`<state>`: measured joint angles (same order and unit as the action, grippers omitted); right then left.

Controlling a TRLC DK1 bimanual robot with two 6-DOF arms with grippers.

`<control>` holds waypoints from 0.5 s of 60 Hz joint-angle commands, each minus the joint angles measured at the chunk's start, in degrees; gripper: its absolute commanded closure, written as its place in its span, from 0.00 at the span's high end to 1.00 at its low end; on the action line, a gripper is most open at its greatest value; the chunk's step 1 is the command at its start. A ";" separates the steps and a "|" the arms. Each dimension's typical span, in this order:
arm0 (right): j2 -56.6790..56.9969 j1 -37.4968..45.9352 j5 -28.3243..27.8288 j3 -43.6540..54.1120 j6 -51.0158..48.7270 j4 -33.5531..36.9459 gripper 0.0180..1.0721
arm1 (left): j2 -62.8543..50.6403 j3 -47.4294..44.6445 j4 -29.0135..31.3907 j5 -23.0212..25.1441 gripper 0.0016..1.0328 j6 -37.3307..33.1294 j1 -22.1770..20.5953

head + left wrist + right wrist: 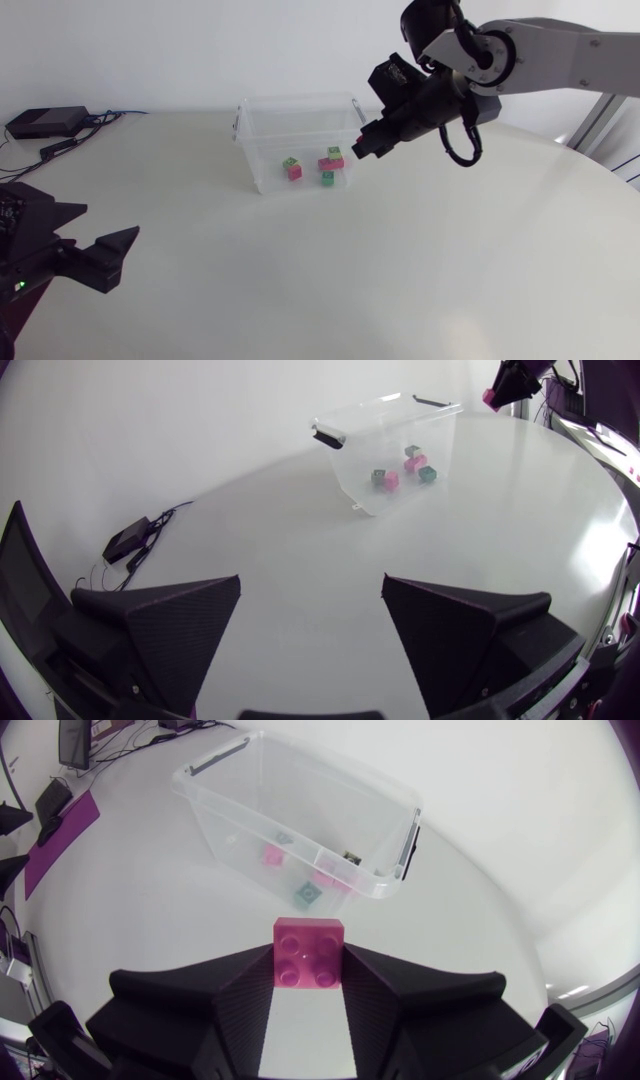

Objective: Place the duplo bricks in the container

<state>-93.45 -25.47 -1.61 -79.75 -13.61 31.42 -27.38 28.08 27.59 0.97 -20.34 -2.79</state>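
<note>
Right hand [364, 146]: pinching a pink duplo brick [308, 952] from both sides and holding it in the air just beside one end of the clear container [262, 140], apparently kept high so the brick clears the rim before release. Container: upright on the tabletop [400, 260], open-topped, with several pink and green bricks [331, 161] already on its floor. Left hand [312, 585]: fingers spread, empty, up in the air and well apart from the container, likely to leave the way free.
</note>
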 commanded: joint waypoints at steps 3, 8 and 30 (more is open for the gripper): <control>-4.02 0.69 0.38 -3.93 1.48 -3.03 0.28 | 2.85 -2.76 0.35 -0.18 0.96 -1.46 1.38; -6.31 1.13 0.29 -6.30 1.74 -5.05 0.28 | 4.00 -3.38 0.35 -0.18 0.96 -1.37 2.00; -18.35 0.78 0.29 -16.14 2.27 -16.13 0.32 | 7.95 -6.63 0.18 -0.18 0.96 -3.83 5.42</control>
<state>-108.16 -24.56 -1.63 -93.69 -12.36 17.41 -20.56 23.64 27.57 0.99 -22.39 1.89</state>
